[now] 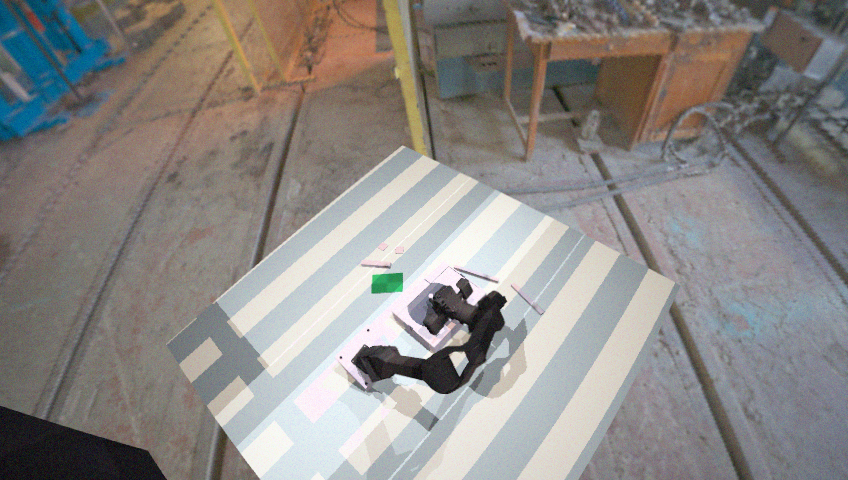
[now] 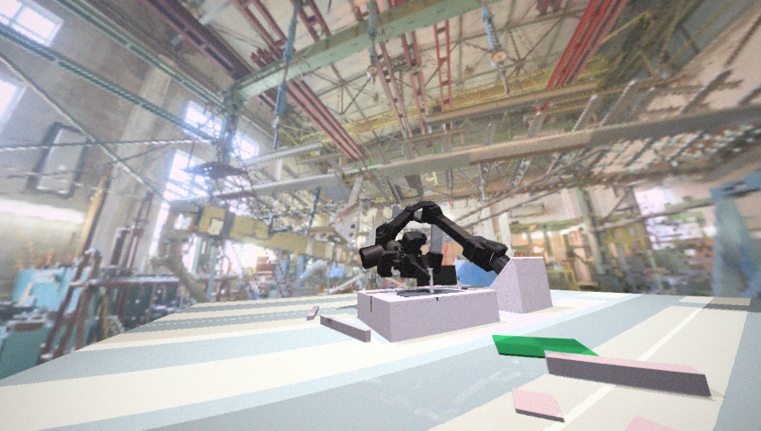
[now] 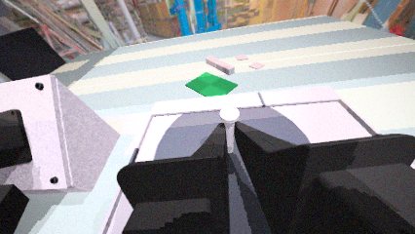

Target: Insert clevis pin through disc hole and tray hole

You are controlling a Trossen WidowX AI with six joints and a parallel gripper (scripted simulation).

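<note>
The steel pin [image 3: 229, 114] [image 2: 431, 279] stands upright with its round head up. My gripper [image 3: 228, 127] is shut on its shank, a little below the head. The pale grey-blue disc [image 3: 182, 134] [image 2: 410, 292] [image 1: 418, 310] lies flat in the rimmed tray [image 3: 358, 120] [image 2: 442, 313] [image 1: 411, 327], low under my fingers. The pin's lower end reaches down to about the disc's surface near its middle in the exterior view. Both holes are hidden, so I cannot tell whether the tip is in the disc's hole. The head is well above the disc.
A green patch [image 1: 387, 283] [image 2: 539, 346] [image 3: 211, 85] and a pale bar [image 1: 376, 264] [image 2: 625, 371] [image 3: 219, 65] lie beyond the tray. Other bars [image 1: 476, 274] [image 1: 527, 299] lie on its opposite side. The arm's pale base block [image 2: 526, 285] [image 3: 83, 136] stands beside the tray.
</note>
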